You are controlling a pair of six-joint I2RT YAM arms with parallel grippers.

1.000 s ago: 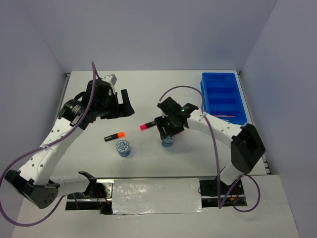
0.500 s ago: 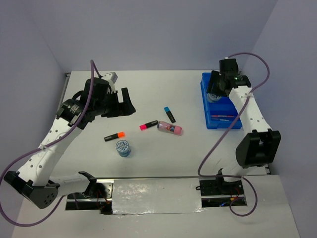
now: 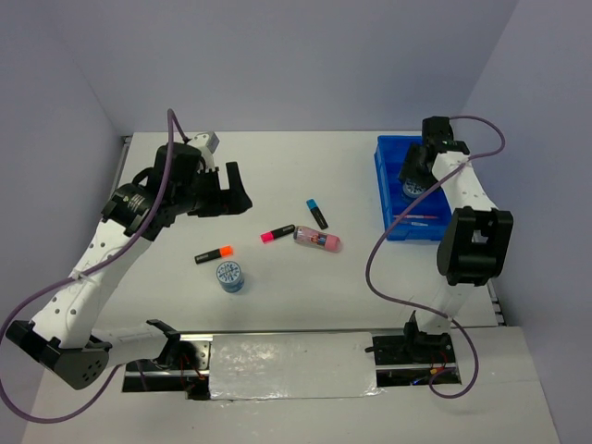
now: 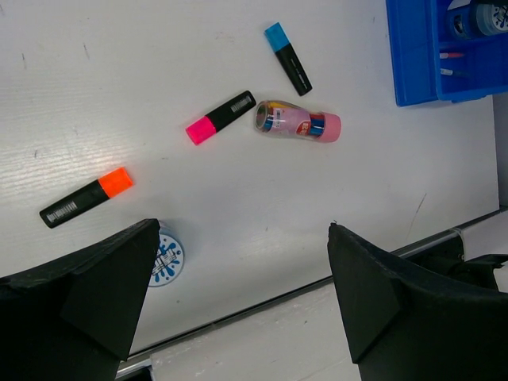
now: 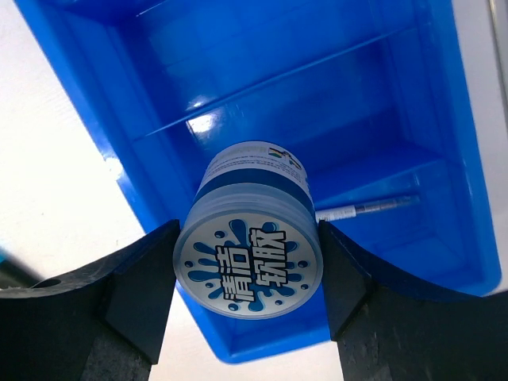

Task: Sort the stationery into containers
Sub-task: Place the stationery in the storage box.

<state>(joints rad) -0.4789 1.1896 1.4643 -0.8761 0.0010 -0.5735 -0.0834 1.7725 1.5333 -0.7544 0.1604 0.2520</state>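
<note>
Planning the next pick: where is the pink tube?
In the top view the pink tube lies centrally, right of the pink-capped highlighter, below the blue-capped highlighter.

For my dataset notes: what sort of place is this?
Probably a robotics lab test cell: a white table boxed by plain pale walls, two white robot arms bolted at its edge, and a blue divided plastic tray.

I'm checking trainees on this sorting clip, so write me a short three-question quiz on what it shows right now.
1. True or false: the right gripper holds a round blue-white tub over the blue tray.
2. How many highlighters lie on the table?
3. The left gripper is: A open, holding nothing; B shut, holding nothing; C shut on something.
Key: 1 true; 2 three; 3 A.
</note>
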